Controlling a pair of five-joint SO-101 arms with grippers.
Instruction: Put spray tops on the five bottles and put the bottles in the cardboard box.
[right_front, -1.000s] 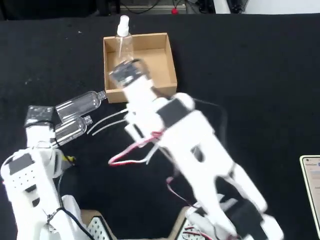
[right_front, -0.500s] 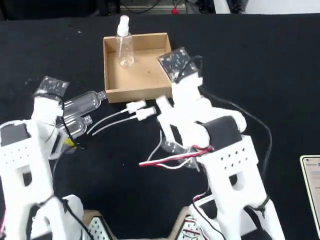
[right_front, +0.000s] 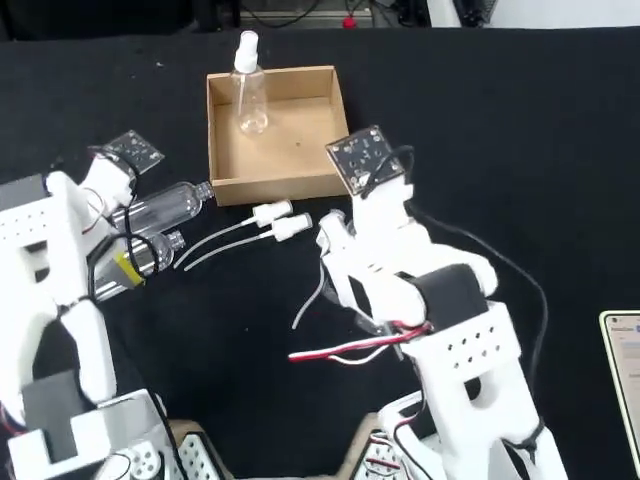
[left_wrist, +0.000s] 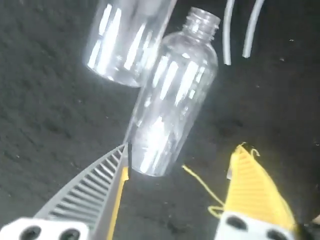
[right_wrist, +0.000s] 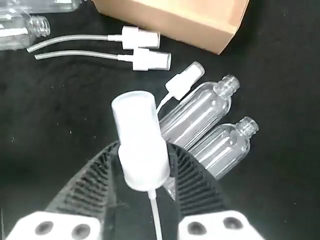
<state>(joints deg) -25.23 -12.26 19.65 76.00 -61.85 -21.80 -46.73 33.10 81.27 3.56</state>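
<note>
Currently a white spray top (right_wrist: 136, 125) is clamped between the jaws of the right end effector (right_wrist: 142, 148), its thin dip tube (right_wrist: 156, 215) hanging below. It looks like light, hard plastic, best held by its stiff round collar, as here; the tube seems bendy and would likely need careful aiming into a bottle neck. Beneath it lie two clear open-necked bottles (right_wrist: 197, 112) (right_wrist: 222, 147) side by side, with a loose spray top (right_wrist: 184, 80) at their necks. Two more spray tops (right_wrist: 140, 37) (right_wrist: 150, 59) lie near the cardboard box (right_front: 280, 187), which holds one capped bottle (right_front: 248, 95) against its back wall. The left end effector (left_wrist: 184, 152) has its jaws spread apart around the base of another open bottle (left_wrist: 172, 95), with a fifth bottle (left_wrist: 125, 40) just beside it. The bottles are smooth, round and see-through, probably light, slippery and prone to roll; a hold across the middle of the body seems safest. Everything rests on a black cloth-covered table (right_front: 500, 120).
</note>
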